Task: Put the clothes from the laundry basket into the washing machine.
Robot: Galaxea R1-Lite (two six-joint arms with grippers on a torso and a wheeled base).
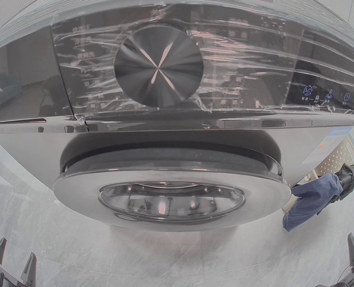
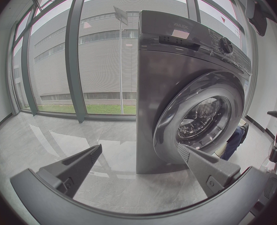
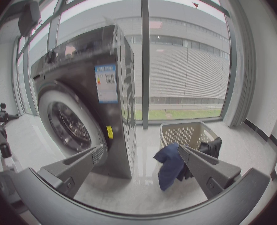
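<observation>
- Pale glossy floor tiles [image 2: 60,135] ran up to tall windows [image 2: 101,57], with a grey building beyond the glass.
- The dark grey washing machine [image 2: 163,94] stood on the tiles, and its round door [image 1: 171,196] looked shut against the front.
- Just beside the machine, on the robot's right, sat a cream perforated laundry basket [image 3: 182,132].
- A blue garment [image 3: 169,166] hung over the basket's near rim and drooped towards the floor. A black garment [image 3: 211,147] was slumped over the rim next to it.
- The left gripper [image 2: 139,147] hovered low in front of the machine with its fingers spread apart and nothing between them.
- The right gripper [image 3: 140,147] was likewise parted and empty, well short of the basket.
- Both garments looked light, soft and limp. I judged they would sag and trail when lifted, and a loose end might catch on the rim.
- The best hold seemed to be the bunched fold of the blue garment at the rim, pinching through several layers, not a single hanging edge.
- The door would probably need opening before anything could go in.
</observation>
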